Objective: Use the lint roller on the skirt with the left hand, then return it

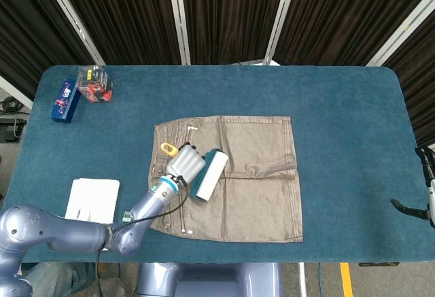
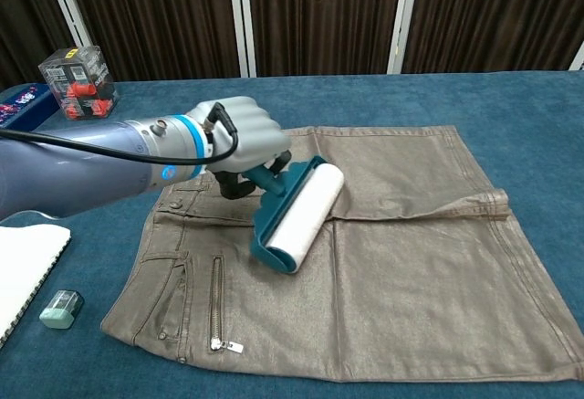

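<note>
I have the left hand (image 2: 239,134) wrapped around the handle of the lint roller (image 2: 299,216), fingers (image 1: 185,166) curled tight on it, and the white roll is lying on the skirt (image 2: 401,262) toward its waistband side, left of the garment's middle. The roller's long axis runs diagonally: in the chest view one end of the roll points toward the far right corner of the surface (image 1: 340,93) and the other toward the near left corner (the teal frame cups the near end). The handle's yellow tip (image 1: 166,149) sticks out past the hand toward the far left corner. The skirt lies flat in the middle of the surface, waistband toward the left edge. My right hand (image 1: 427,195) hangs off the right edge, and its fingers are spread wide open.
</note>
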Available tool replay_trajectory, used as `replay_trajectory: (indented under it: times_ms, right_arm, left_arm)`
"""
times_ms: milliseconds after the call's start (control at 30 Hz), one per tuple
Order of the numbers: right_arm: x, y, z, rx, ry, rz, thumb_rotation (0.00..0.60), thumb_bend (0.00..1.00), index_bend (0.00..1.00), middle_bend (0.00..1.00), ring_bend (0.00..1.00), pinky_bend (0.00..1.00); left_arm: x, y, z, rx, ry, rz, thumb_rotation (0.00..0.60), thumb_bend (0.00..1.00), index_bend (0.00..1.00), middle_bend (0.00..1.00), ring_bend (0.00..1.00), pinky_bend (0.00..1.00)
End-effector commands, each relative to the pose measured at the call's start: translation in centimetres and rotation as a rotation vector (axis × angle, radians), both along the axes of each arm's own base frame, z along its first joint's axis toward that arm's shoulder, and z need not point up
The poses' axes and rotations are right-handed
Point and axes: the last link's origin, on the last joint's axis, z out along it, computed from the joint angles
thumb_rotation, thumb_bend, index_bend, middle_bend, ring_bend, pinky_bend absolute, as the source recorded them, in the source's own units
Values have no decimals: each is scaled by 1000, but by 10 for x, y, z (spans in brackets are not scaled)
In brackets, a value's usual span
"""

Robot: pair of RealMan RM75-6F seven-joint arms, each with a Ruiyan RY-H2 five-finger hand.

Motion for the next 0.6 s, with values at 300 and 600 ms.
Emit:
replay_trajectory:
  times_ms: [300, 600]
  right_arm:
    - [-2, 2, -2, 9, 10, -4, 600, 0, 0, 0, 0, 0]
    - [-2, 2, -2, 7, 11, -3, 600, 0, 0, 0, 0, 0]
  left_arm:
    - [38, -30, -33, -70, -8, -86, 600, 655, 661, 526, 387, 434]
    - [21, -19, -24, -38, 13, -40, 600, 655, 662, 527, 387, 434]
